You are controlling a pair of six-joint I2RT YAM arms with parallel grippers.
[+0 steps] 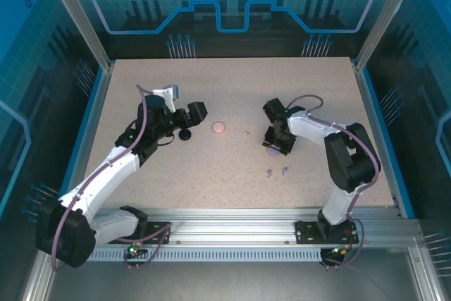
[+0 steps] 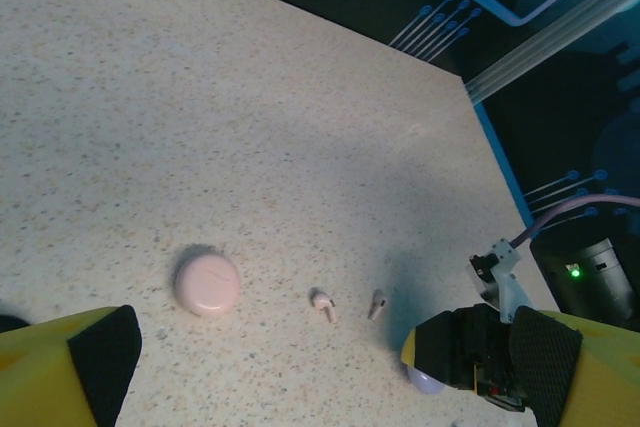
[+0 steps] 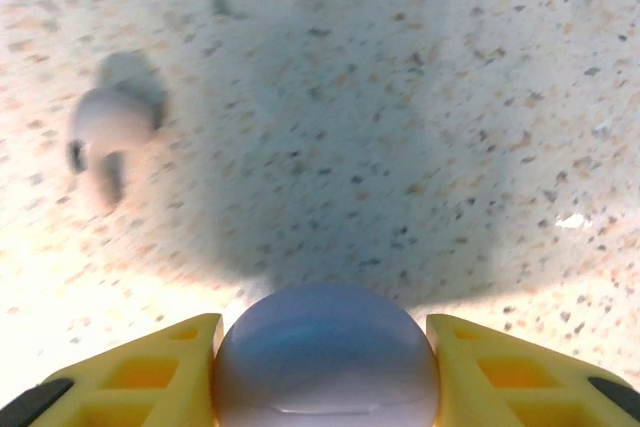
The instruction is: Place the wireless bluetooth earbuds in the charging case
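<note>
My right gripper (image 1: 276, 144) is shut on a round lilac charging case (image 3: 325, 357), its yellow fingers (image 3: 150, 367) pressed against both sides, low over the table. Two lilac earbuds (image 1: 270, 172) lie just in front of it toward the near edge. A closed pale pink case (image 2: 207, 283) sits mid-table with two pink earbuds (image 2: 324, 304) lying to its right; one pink earbud (image 3: 108, 122) appears blurred in the right wrist view. My left gripper (image 2: 325, 362) hangs open left of the pink case, holding nothing. The black earbuds are out of view.
A small black round object (image 1: 184, 134), perhaps a black case, lies on the speckled table (image 1: 232, 188) below my left gripper (image 1: 199, 112). Blue-edged walls ring the table. Bare surface stretches along the far side and the near right.
</note>
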